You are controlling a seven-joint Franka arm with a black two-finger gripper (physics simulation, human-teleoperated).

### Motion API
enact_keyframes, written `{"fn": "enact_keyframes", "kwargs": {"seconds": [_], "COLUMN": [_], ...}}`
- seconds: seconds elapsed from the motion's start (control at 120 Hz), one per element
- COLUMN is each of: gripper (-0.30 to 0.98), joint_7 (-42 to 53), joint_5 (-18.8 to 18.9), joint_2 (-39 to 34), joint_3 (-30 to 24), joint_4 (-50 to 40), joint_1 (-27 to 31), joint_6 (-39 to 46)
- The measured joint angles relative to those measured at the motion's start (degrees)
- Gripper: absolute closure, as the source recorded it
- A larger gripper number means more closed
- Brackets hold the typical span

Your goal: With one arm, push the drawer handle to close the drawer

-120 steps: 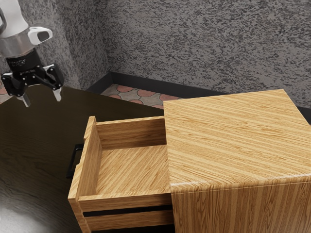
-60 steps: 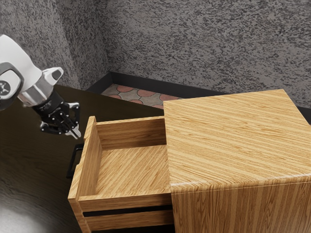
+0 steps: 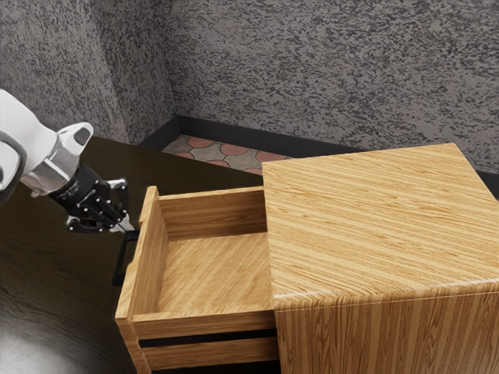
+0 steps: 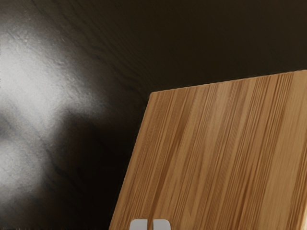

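Observation:
My gripper [image 3: 128, 227] is at the far end of the black drawer handle [image 3: 120, 263], its fingertips together and against or very near it; the exact contact cannot be told. The wooden drawer [image 3: 214, 273] stands well out of the cabinet [image 3: 382, 222], its inside showing. In the wrist view, the two pale tips of my gripper [image 4: 150, 224] sit side by side with a thin gap, over a wooden panel [image 4: 216, 153] that looks like the drawer's front.
The dark table [image 3: 54, 288] extends around the drawer's handle side. Behind the cabinet rises a grey textured wall [image 3: 327, 70] with a dark skirting, and a patch of tiled floor [image 3: 226, 152] lies beyond the table's edge.
My hand came down to the handle, tilted, and its fingers went from spread to together. Over the last half second, the drawer and handle shifted slightly toward the cabinet.

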Motion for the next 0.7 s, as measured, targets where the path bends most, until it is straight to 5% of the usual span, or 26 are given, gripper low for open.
{"fn": "enact_keyframes", "kwargs": {"seconds": [0.7], "gripper": [0.79], "joint_7": [-1.3], "joint_5": [-1.0], "joint_2": [18.2], "joint_3": [-11.4], "joint_4": [13.0], "joint_1": [-0.8], "joint_6": [4.7]}}
